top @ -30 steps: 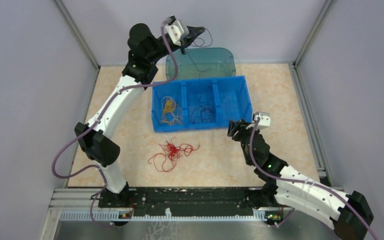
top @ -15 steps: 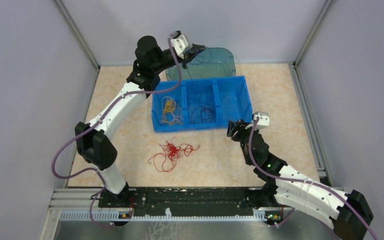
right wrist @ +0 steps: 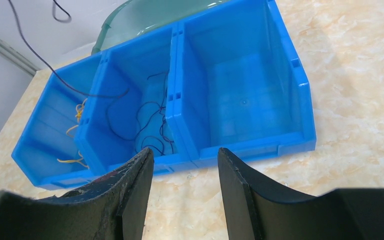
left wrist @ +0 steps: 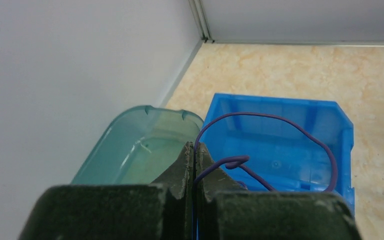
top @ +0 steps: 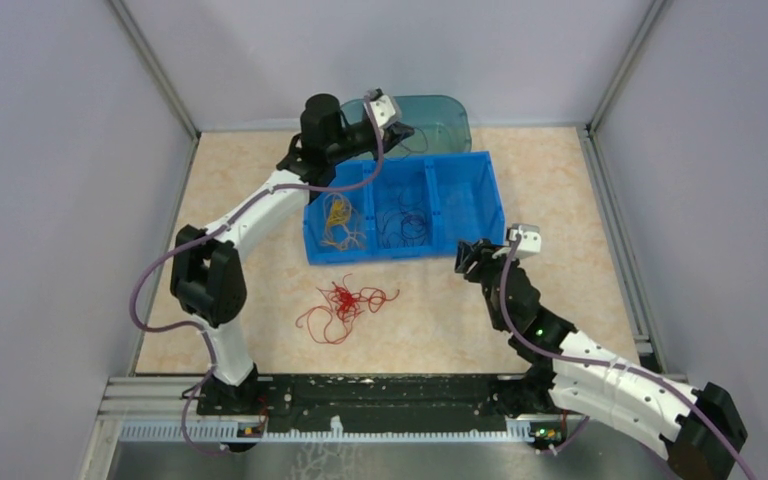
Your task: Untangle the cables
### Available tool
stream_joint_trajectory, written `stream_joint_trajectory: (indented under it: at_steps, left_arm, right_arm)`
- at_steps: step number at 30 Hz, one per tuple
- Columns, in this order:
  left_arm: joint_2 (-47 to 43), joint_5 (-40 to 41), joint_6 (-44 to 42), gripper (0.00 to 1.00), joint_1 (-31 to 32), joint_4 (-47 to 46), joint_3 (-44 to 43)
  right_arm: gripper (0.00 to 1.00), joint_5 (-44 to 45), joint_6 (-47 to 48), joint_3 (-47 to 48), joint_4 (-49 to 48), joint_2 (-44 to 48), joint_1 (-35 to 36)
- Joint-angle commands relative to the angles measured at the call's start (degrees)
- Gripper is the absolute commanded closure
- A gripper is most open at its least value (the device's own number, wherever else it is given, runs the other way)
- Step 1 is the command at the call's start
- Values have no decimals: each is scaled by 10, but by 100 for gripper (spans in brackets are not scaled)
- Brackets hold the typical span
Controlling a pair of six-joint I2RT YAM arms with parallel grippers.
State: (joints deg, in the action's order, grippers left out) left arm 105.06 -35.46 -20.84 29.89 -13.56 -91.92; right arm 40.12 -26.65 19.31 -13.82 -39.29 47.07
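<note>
My left gripper hangs over the back edge of the blue bin, shut on a dark purple cable that loops out from between its fingertips. More dark cables lie in the bin's middle compartment, and yellow-orange ones in its left compartment. In the right wrist view a dark strand runs down from the upper left into the middle compartment. A red clump of cables lies on the table in front of the bin. My right gripper stands open and holds nothing, at the bin's front right corner.
A teal see-through tub stands behind the bin against the back wall. Grey walls with metal rails close in the left, back and right sides. The bin's right compartment faces my right gripper.
My left arm has swung down, bringing the purple cable from high above the tub to just over the bin's back edge. The right arm has not moved.
</note>
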Motion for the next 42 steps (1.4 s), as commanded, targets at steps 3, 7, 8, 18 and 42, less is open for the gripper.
stream_joint_trajectory:
  at_steps: [3, 7, 8, 18, 42]
  left_arm:
    - [46, 59, -26, 94, 14, 105, -21]
    - [87, 79, -36, 92, 17, 244, -79]
    - [87, 79, -40, 92, 17, 252, -75]
    - [56, 90, -78, 45, 24, 294, -56]
    - [-193, -91, -152, 4, -122, 576, -2]
  right_arm:
    - [49, 11, 2, 17, -18, 11, -3]
    - [49, 6, 8, 20, -23, 2, -6]
    - [49, 3, 9, 24, -22, 0, -7]
    - [49, -14, 9, 42, -7, -7, -14]
    - [41, -493, 103, 178, -69, -277, 20]
